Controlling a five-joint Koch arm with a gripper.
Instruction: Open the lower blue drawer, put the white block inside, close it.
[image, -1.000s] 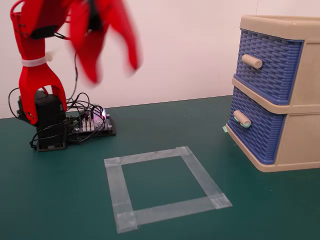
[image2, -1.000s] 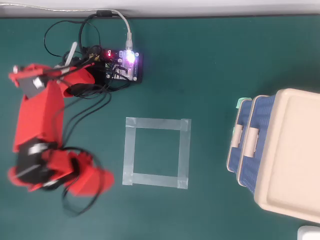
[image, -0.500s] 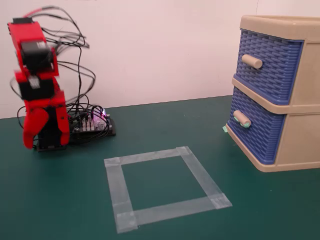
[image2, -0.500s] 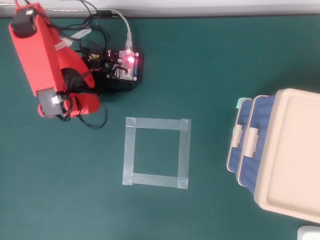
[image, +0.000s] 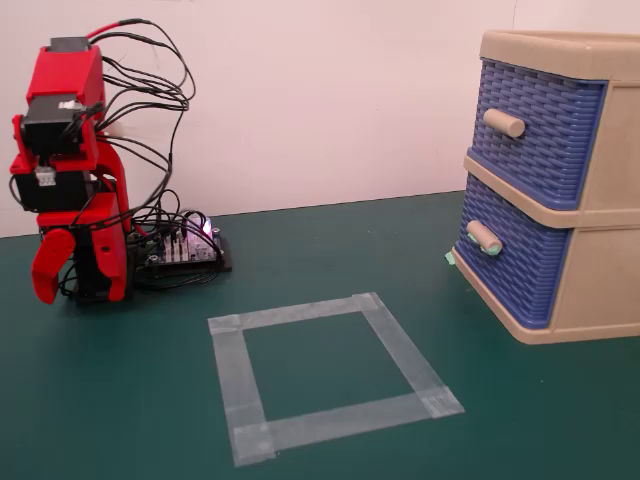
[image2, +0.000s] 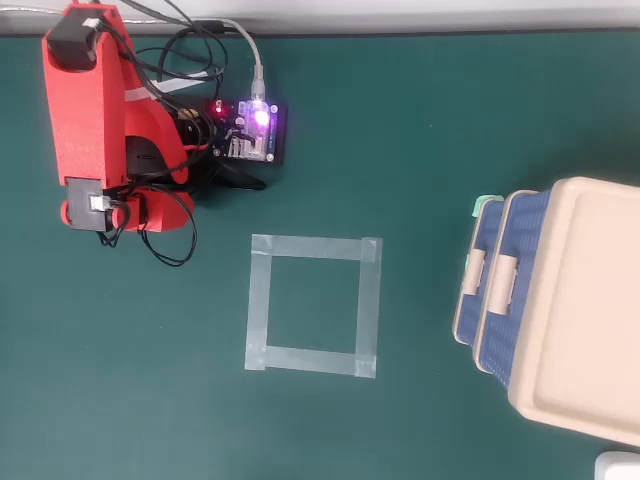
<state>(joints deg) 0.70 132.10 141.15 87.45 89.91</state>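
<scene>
The beige cabinet (image: 600, 270) stands at the right in the fixed view, with two blue woven drawers. The lower blue drawer (image: 515, 265) is shut; its beige handle (image: 484, 238) has teal-green ends. It also shows in the overhead view (image2: 464, 310) at the cabinet's left side. The white block is not in view in either frame. My red arm is folded up at the far left, far from the cabinet. My gripper (image: 52, 268) hangs down near the arm's base and holds nothing that I can see. Its jaws are part open.
A square outline of grey tape (image: 325, 375) lies on the green mat between arm and cabinet, with nothing inside it. A lit circuit board (image2: 252, 130) with cables sits beside the arm's base. The upper blue drawer (image: 535, 140) is shut. A pale object (image2: 620, 466) is cut off at the overhead view's bottom right.
</scene>
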